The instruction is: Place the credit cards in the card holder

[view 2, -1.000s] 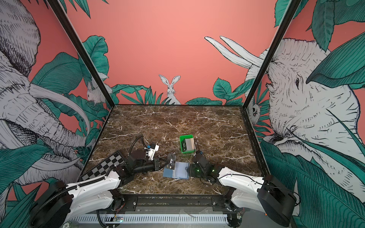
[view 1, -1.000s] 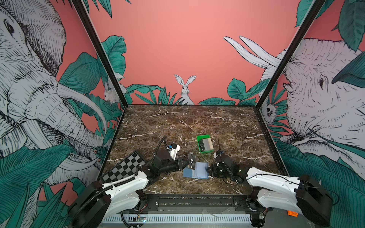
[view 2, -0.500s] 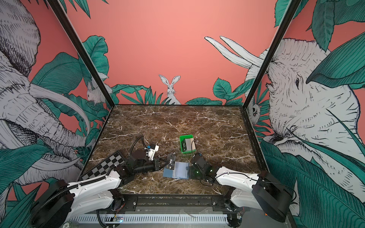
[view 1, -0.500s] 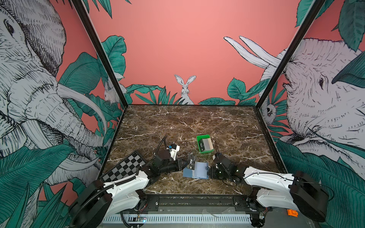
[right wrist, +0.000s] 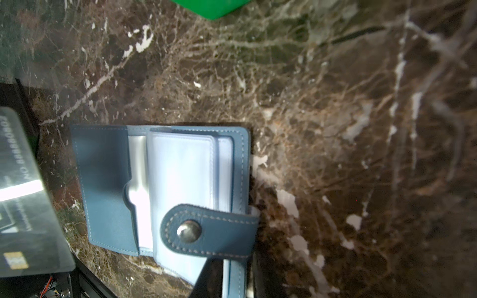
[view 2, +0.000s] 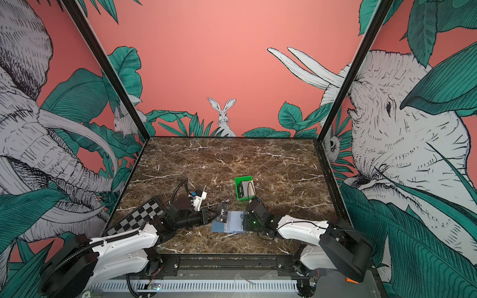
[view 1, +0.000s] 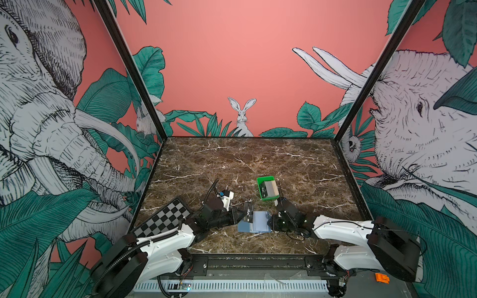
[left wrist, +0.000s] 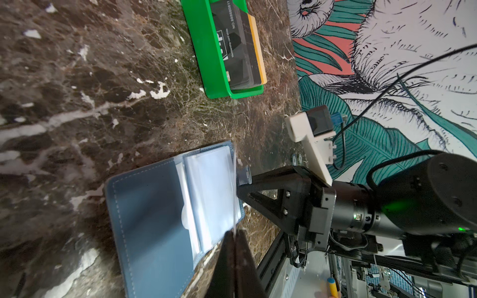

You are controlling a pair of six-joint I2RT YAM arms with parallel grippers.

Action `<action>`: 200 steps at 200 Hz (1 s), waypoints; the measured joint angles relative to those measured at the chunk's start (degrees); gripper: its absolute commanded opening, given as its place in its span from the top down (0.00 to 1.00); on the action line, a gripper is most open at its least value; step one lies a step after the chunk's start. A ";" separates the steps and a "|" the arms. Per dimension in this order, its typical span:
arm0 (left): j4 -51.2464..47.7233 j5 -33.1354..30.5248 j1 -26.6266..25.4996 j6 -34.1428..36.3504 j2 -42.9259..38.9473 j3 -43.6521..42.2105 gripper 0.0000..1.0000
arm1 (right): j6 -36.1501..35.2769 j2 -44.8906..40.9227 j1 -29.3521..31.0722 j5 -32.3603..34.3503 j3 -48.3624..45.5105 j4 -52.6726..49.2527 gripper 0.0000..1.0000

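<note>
Slate-blue and stitched, the card holder (view 1: pixel 254 222) lies open on the tabletop (view 1: pixel 232 160), clear pockets up, its snap tab folded across them. Over its left flap the left end effector (view 1: pixel 242 215) pinches a tilted black VIP card (view 1: pixel 248 212). The right end effector (view 1: pixel 271 222) straddles its right edge; I cannot tell whether it grips.

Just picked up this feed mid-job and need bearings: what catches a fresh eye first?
An open slate-blue folding card holder lies on the brown marble table near the front, between both grippers. The left gripper holds a black plastic card lettered VIP at the holder's left side; the right gripper sits at its right edge by the snap tab. Behind, a small green plastic tray holds more cards.
</note>
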 measured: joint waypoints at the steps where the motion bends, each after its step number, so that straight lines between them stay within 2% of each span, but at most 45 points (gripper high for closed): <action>1: 0.00 -0.02 -0.02 -0.02 0.00 -0.02 1.00 | 0.02 0.02 0.00 0.00 -0.02 0.04 0.80; 52: 0.48 -1.01 -0.20 -0.57 0.52 -0.90 1.00 | -0.44 0.35 0.00 0.17 -0.02 0.55 0.82; 101: 3.48 -1.36 -0.35 -2.12 4.46 -0.94 1.00 | -0.81 0.44 0.00 0.15 -0.02 0.70 0.82; 200: 5.20 -3.93 -3.06 -6.97 8.44 -1.57 1.00 | -0.81 0.44 0.00 0.17 -0.02 0.76 0.82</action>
